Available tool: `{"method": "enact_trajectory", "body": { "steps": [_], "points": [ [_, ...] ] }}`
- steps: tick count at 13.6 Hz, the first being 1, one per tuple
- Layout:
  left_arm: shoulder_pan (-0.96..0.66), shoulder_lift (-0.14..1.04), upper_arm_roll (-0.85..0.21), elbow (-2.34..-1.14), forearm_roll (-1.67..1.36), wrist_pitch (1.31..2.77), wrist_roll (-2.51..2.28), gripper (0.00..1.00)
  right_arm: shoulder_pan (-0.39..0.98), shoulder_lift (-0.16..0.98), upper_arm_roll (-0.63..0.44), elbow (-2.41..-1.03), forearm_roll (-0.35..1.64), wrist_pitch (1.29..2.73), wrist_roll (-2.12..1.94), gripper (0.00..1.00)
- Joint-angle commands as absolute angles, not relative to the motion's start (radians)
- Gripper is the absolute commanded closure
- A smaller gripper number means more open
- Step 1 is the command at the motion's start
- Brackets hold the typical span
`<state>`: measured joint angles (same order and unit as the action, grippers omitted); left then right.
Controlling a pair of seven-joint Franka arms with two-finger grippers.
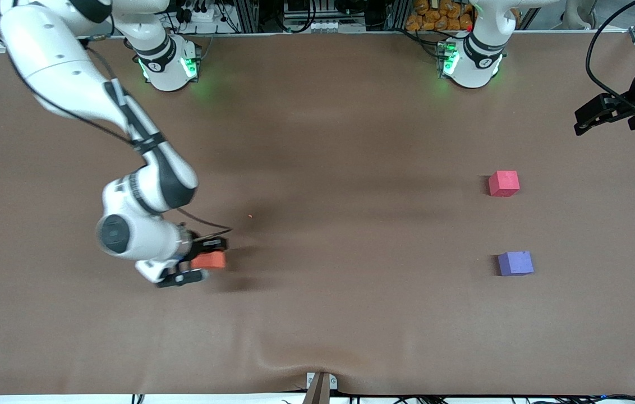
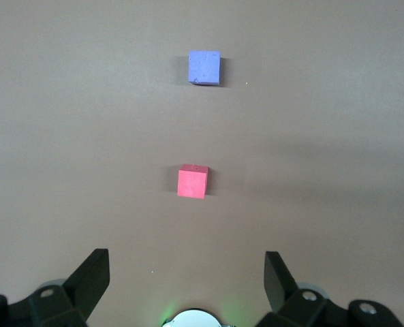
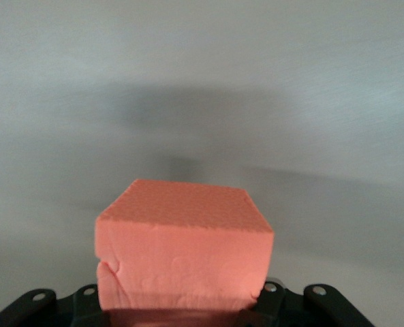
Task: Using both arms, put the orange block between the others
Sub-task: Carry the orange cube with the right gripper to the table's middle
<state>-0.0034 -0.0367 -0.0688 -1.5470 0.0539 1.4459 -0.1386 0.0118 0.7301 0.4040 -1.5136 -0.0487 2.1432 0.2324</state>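
Front view: right hand [image 1: 198,261] clamped on level orange block [image 1: 209,260]; left hand [image 1: 603,115] spread, waiting.

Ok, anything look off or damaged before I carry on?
Only a small thing: the orange block, clamped in the right gripper, has a dent along one lower edge in the right wrist view. The red-pink cube and purple cube sit apart, square. The left gripper waits open.
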Motion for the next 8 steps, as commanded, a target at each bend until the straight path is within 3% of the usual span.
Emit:
{"method": "enact_trajectory", "body": {
  "steps": [1,4,8],
  "points": [
    [-0.002,-0.031,-0.072,-1.529,0.064,1.436,-0.127,0.0,0.112,0.732,0.388,-1.48,-0.052,2.138,0.33,1.0],
    [0.0,-0.029,-0.072,-1.531,0.063,1.436,-0.127,0.0,0.234,0.756,0.355,-1.43,-0.064,2.143,0.432,1.0],
    [-0.002,-0.029,-0.072,-1.529,0.064,1.436,-0.129,0.0,0.444,0.825,0.22,-1.339,-0.064,2.155,0.54,1.0]
  ]
}}
